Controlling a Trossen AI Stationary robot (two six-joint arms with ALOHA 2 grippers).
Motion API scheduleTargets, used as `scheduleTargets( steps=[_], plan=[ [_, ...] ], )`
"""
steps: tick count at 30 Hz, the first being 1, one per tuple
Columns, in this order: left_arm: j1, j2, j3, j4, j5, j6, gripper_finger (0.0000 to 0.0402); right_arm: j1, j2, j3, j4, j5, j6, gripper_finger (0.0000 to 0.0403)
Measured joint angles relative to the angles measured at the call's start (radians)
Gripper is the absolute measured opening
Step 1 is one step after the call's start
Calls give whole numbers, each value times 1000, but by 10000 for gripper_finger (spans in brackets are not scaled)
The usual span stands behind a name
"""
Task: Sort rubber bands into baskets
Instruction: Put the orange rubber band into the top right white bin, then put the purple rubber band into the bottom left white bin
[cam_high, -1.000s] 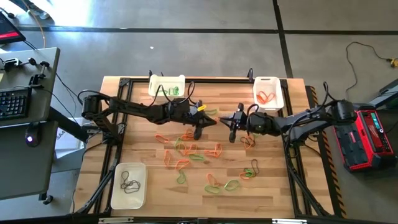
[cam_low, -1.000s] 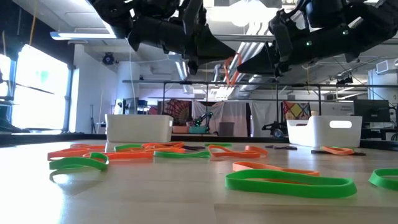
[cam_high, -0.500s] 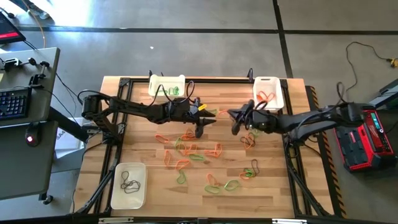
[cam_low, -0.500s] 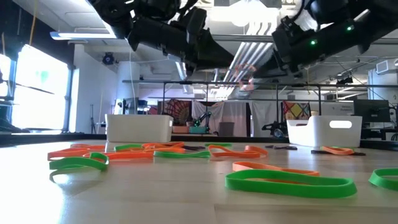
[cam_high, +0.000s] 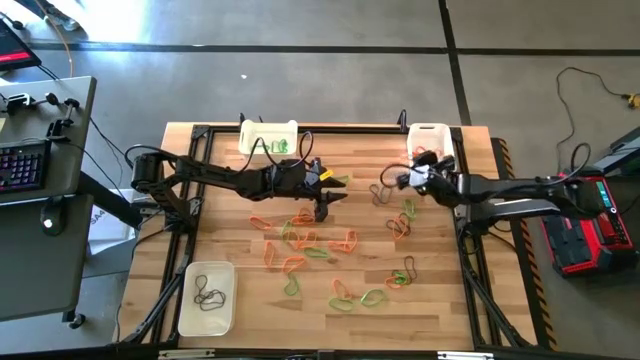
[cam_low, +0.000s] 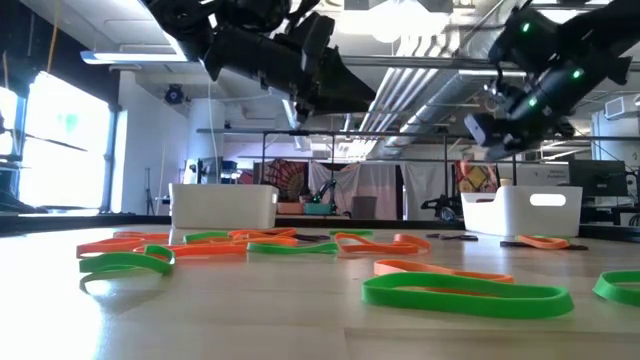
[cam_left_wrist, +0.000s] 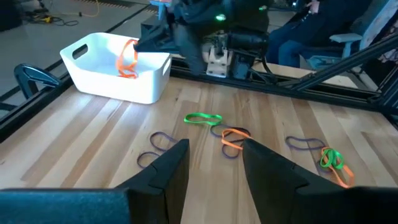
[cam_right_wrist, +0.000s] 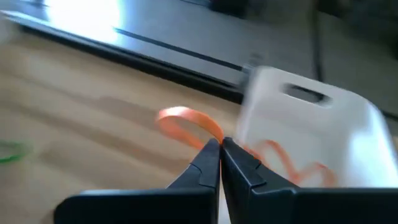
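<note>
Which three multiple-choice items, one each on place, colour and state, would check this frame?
1. Where is the basket with dark bands?
A. near-left corner of the table
B. far-right corner
C. table centre

2. What colour is the band pinched in the right gripper?
A. green
B. orange
C. black

3. How is the left gripper?
A. shut on a band
B. open, holding nothing
C. shut, empty

Key: 1 A, the high view shows it at the near-left corner; 2 B, an orange loop sticks out of the shut fingers by the far-right basket; 3 B, the left wrist view shows bare table between its fingers.

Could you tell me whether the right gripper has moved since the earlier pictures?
Yes. The right gripper, holding an orange rubber band, has moved toward the back-right basket.
</note>
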Motion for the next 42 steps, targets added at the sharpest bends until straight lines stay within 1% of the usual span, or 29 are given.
scheduleTargets(
  steps=[3,7,10,12,16,21,23,25,28,30,32,35,37,40,42],
  plan=[
    [0,0,0,-18,0,1,143,-93,10,0,-57,14,70,0],
    [0,0,0,-47,0,-6,143,-194,37,0,-83,10,77,0],
    [0,0,0,-71,0,-6,143,-259,65,0,-83,-51,78,3],
    [0,0,0,-84,0,-7,143,-294,89,0,-83,-99,78,12],
    [0,0,0,-102,0,-7,143,-347,138,0,-81,-158,78,52],
    [0,0,0,-112,0,-22,143,-383,160,1,-77,-166,78,121],
    [0,0,0,-116,0,-23,143,-387,151,1,-81,-168,72,138],
    [0,0,0,-121,-3,-23,143,-387,131,1,-81,-168,50,143],
    [0,0,0,-136,-20,-23,140,-373,99,34,-124,-170,11,133],
    [0,0,0,-149,-24,-22,132,-349,75,76,-161,-171,-20,114],
    [1,0,0,-164,-25,-22,123,-313,54,120,-190,-182,-48,86],
    [0,0,-1,-176,-26,-9,104,-238,40,186,-194,-268,-101,38],
    [-10,0,-3,-165,-27,4,86,-177,42,214,-186,-322,-130,15],
    [-22,0,-37,-81,-17,28,54,-83,44,225,-159,-340,-110,6],
    [-16,0,-60,-27,20,39,32,-38,44,225,-162,-379,-66,15]
  ],
)
